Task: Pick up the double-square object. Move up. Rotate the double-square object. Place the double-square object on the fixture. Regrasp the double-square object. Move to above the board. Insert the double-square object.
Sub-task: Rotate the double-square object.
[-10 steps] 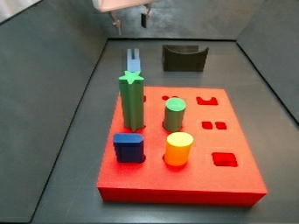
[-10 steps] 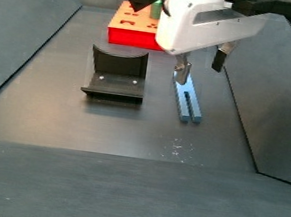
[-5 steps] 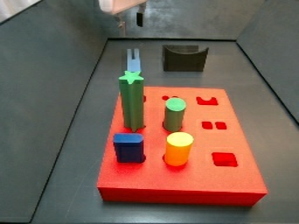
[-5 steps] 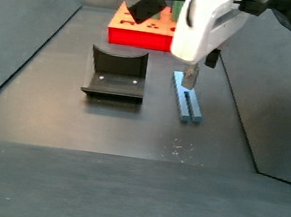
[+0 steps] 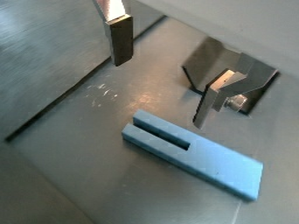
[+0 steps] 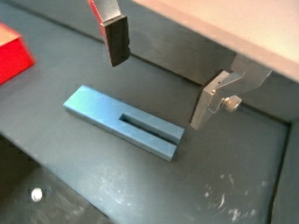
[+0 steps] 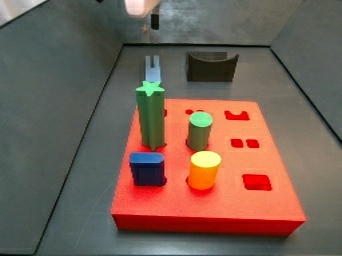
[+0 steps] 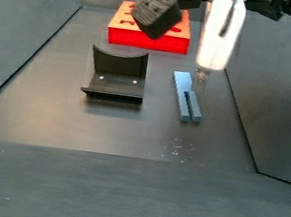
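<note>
Gripper [image 5: 162, 77]: finger tops cut off by the frame edge in both wrist views; in a side view only its tip [image 7: 144, 10] shows at the top edge. Long slim grey-blue double-square object [image 7: 152, 69]: near end hidden behind tall green star post [image 7: 150, 115]. Flat red board [image 8: 143, 30]: partly hidden behind the arm; only a corner [image 6: 12, 54] shows in a wrist view.

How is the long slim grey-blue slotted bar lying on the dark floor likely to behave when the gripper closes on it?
The grey-blue bar looks stiff and flat-sided, so it probably won't roll or flex. Its smooth faces may slip or pivot if gripped off-centre. The open gripper hangs above it with empty fingers.
</note>
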Robot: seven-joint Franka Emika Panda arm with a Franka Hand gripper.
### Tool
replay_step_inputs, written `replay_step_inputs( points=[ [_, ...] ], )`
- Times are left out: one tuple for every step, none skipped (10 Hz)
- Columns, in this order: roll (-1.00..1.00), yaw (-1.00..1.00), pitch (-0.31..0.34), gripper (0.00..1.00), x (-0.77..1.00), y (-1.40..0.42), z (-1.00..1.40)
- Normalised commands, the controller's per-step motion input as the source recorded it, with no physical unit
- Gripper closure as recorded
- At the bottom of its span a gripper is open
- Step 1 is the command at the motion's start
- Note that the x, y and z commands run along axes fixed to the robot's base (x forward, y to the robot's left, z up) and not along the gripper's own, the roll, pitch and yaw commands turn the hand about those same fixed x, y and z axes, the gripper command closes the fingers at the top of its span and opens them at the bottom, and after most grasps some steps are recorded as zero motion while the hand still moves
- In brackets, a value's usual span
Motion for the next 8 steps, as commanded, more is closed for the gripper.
replay_step_inputs(
  points=[
    [0.0, 1.0, -0.006, 0.0, 0.03, 0.0, -0.04],
    [0.0, 1.0, -0.006, 0.0, 0.03, 0.0, -0.04],
    [0.0, 1.0, -0.007, 0.0, 0.03, 0.0, -0.04],
    [0.0, 1.0, -0.007, 0.0, 0.03, 0.0, -0.04],
    [0.0, 1.0, -0.007, 0.0, 0.03, 0.0, -0.04],
    [0.0, 1.0, -0.007, 0.0, 0.03, 0.0, -0.04],
    [0.0, 1.0, -0.008, 0.0, 0.03, 0.0, -0.04],
    [0.0, 1.0, -0.008, 0.0, 0.03, 0.0, -0.04]
  ],
)
